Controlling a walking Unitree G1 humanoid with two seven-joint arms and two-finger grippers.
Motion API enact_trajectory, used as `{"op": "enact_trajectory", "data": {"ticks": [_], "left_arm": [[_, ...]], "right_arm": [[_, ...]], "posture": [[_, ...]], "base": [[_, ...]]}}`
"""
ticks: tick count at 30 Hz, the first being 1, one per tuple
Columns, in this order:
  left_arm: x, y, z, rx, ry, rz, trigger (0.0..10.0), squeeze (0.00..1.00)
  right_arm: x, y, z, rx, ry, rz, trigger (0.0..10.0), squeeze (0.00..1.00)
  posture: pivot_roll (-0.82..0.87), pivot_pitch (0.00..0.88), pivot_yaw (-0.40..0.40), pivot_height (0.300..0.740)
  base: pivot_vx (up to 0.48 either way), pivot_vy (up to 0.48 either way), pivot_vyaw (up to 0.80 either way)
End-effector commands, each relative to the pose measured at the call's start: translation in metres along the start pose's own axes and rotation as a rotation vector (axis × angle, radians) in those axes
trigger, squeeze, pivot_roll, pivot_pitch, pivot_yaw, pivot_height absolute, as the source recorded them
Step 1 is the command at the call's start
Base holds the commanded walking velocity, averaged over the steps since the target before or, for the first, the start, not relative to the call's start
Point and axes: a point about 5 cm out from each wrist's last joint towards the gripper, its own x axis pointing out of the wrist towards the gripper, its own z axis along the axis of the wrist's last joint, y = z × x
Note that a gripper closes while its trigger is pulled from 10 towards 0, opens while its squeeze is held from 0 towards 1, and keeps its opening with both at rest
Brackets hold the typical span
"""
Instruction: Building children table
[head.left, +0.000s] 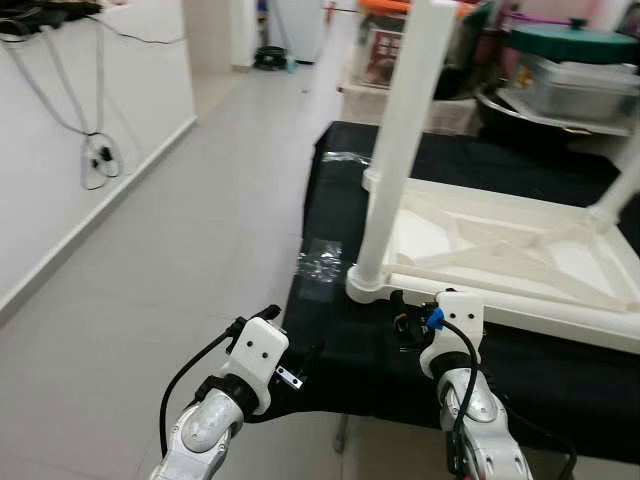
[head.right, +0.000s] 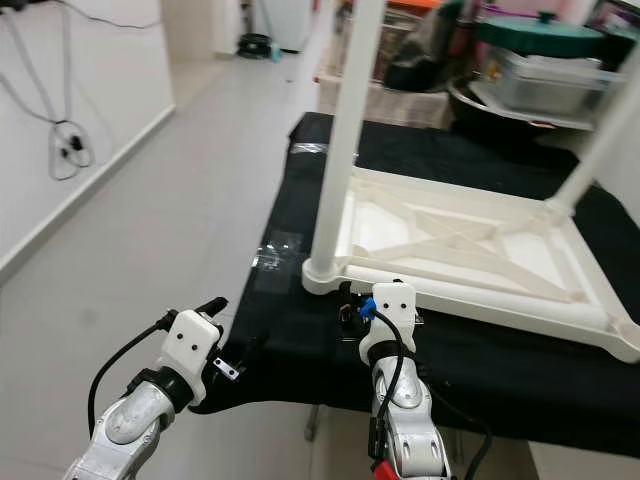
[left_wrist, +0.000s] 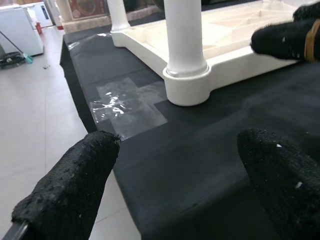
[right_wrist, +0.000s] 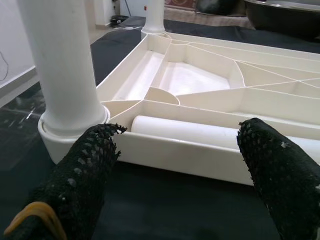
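Lying upside down on the black-covered surface (head.left: 520, 400), the cream plastic children's tabletop (head.left: 500, 255) has its ribbed underside facing up, which I take to be deliberate: the corner sockets are exposed that way, so legs can be pushed in from above. One round white plastic leg (head.left: 395, 150) already stands upright in the corner of the tabletop nearest the robot's left, and two more legs rise from corners farther along, one at the far side (right_wrist: 154, 15) and one toward the robot's right (head.right: 600, 150).

Inside the tabletop's shallow frame, along the edge closest to the robot and just beside the seated leg, a loose white cylinder (right_wrist: 200, 132) lies on its side; I judge it to be the remaining leg, parked there so it cannot roll off.

The right tool (right_wrist: 177, 165) hovers low in front of that near edge, its black fingers (right_wrist: 280, 175) spread wide and pinching nothing, lined up with the loose cylinder as if ready to take it. The left tool (left_wrist: 180, 190) sits over the edge of the surface, a little out from the seated leg's corner, its fingers likewise spread and empty.

A patch of clear tape (left_wrist: 125, 105) shines on the black cover near that corner. Beyond the tabletop's far side stands a clear plastic container with a green lid (head.left: 570, 45), stacked on a wide dark basin; their contents are hidden.
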Motion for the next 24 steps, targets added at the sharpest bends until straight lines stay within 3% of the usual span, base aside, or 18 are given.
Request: {"op": "enact_trajectory", "data": {"ticks": [1, 24], "left_arm": [[-0.002, -0.001, -0.004, 0.017, 0.013, -0.006, 10.0, 0.0], [0.0, -0.002, -0.004, 0.039, 0.02, -0.017, 10.0, 0.0]], "right_arm": [[0.001, 0.007, -0.001, -0.003, 0.01, 0.012, 10.0, 0.0], [0.011, -0.001, 0.001, 0.001, 0.013, -0.048, 10.0, 0.0]], "posture": [[0.07, 0.0, -0.083, 0.74], [0.07, 0.0, -0.077, 0.74]], "base": [[0.0, -0.315, 0.0], [0.0, -0.427, 0.0]]}}
